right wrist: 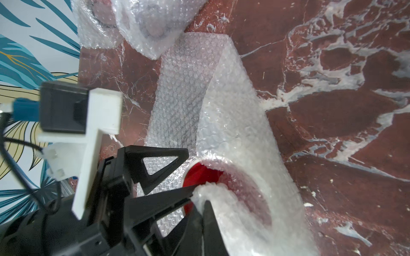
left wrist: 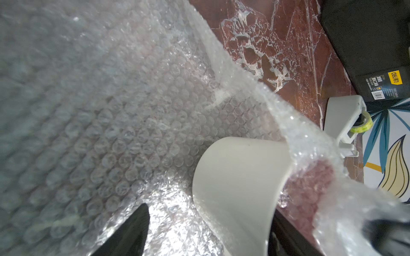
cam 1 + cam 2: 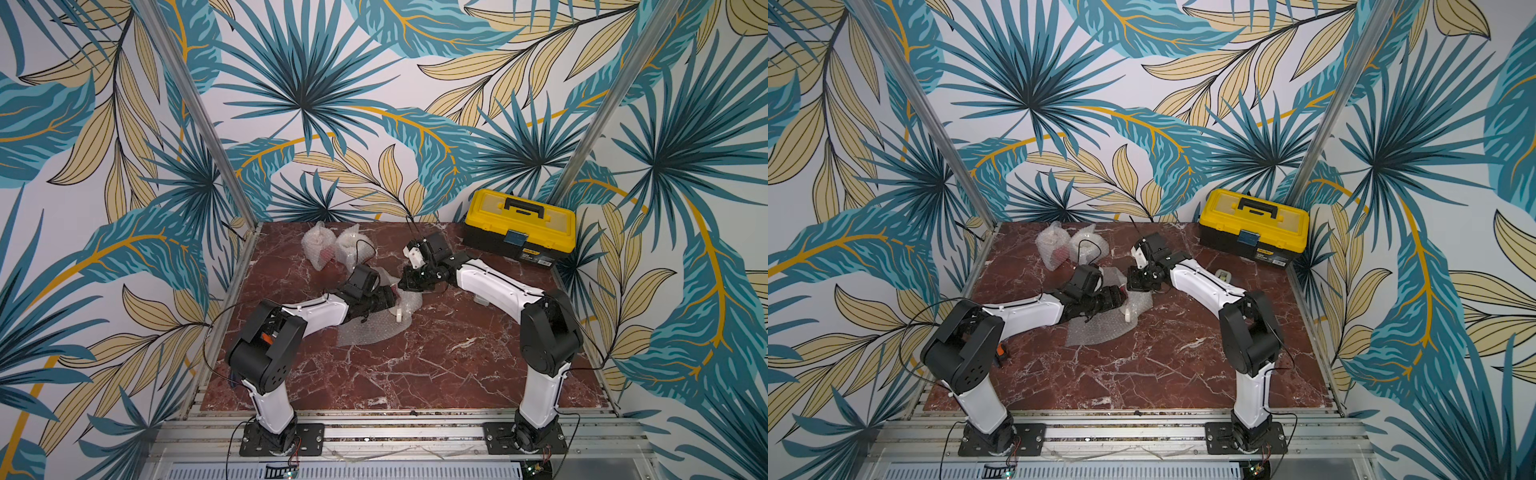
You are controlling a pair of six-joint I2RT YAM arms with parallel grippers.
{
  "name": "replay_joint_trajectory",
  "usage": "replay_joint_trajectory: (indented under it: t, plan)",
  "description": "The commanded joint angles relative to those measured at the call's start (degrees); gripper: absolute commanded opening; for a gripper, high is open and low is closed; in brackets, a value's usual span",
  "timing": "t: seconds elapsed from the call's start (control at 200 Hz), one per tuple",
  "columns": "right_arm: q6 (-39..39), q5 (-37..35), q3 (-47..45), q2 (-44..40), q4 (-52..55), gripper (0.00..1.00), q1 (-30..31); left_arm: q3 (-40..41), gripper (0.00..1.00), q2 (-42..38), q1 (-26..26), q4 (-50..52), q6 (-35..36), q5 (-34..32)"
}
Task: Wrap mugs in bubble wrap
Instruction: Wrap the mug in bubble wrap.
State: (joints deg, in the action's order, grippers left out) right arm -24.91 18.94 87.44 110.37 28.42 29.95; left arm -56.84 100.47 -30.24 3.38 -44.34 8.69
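Two arms [image 3: 494, 278] with white link shells, black joints, thin black cables, and bolted black base plates [image 3: 282, 438].

Leaf-print walls [image 3: 374, 83]; red marble tabletop [image 3: 415, 365], yellow toolbox [image 3: 519, 224]

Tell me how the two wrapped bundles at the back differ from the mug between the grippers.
The two wrapped bundles are closed lumps standing free of both arms; the mug lies on a partly flat sheet, its red inside still showing. The right gripper is shut on that sheet's edge. All are in bubble wrap.

Robot test booth: wallpapered walls [image 3: 374, 104], aluminium frame [image 3: 199, 112].
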Motion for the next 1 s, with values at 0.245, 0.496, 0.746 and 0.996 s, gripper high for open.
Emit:
replay_joint_trajectory:
  t: [0.245, 0.496, 0.746, 0.996]
  plan:
    - [-2.52, 2.6, 2.39, 5.83, 1.53, 0.0, 0.16, 4.11, 0.81, -9.89, -0.88, -0.16, 3.09, -0.37]
    - [-3.13, 3.58, 3.54, 6.77, 1.59, 0.0, 0.12, 6.89, 0.83, -10.82, -2.49, -4.77, 4.39, 3.93]
    - [-3.03, 3.92, 4.49, 7.6, 2.4, 0.0, 0.1, 7.9, 0.87, -10.44, -3.07, -7.15, 5.01, 6.31]
    - [-3.12, 4.26, 4.41, 7.6, 2.68, 0.01, 0.19, 6.08, 0.91, -6.47, -2.94, -7.07, 4.02, 4.07]
